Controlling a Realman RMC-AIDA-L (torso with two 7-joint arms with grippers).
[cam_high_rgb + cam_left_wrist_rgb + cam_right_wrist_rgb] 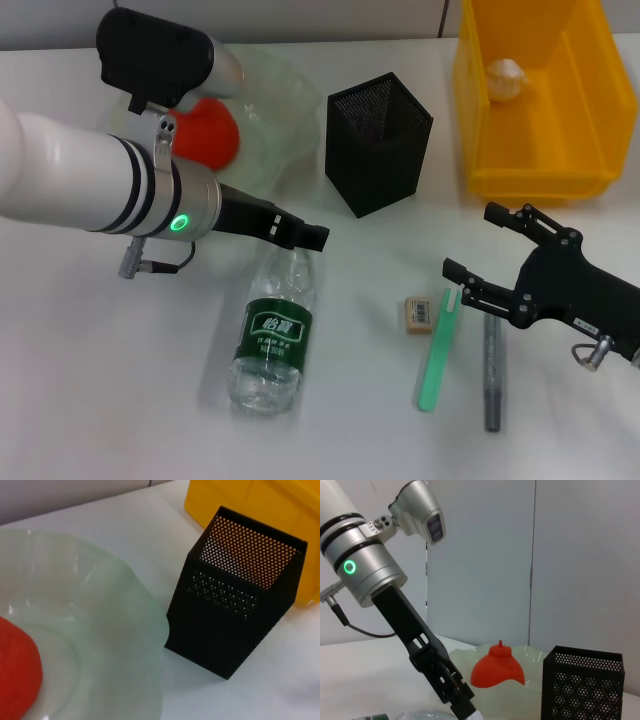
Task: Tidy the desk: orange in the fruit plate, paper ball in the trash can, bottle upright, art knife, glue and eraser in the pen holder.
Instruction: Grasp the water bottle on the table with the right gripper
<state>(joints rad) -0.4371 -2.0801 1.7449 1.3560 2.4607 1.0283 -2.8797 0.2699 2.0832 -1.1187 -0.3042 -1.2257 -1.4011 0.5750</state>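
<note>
The bottle lies flat on the desk, neck pointing away from me. My left gripper is down at its cap end and looks shut on the neck; the right wrist view shows its tip there. The orange sits in the fruit plate. The paper ball lies in the yellow trash can. The black mesh pen holder stands between them. The eraser, the green art knife and the grey glue stick lie near my right gripper, which is open and empty.
The left arm's white forearm spans the left side above the desk and hides part of the plate. The pen holder also shows in the left wrist view, close to the plate rim.
</note>
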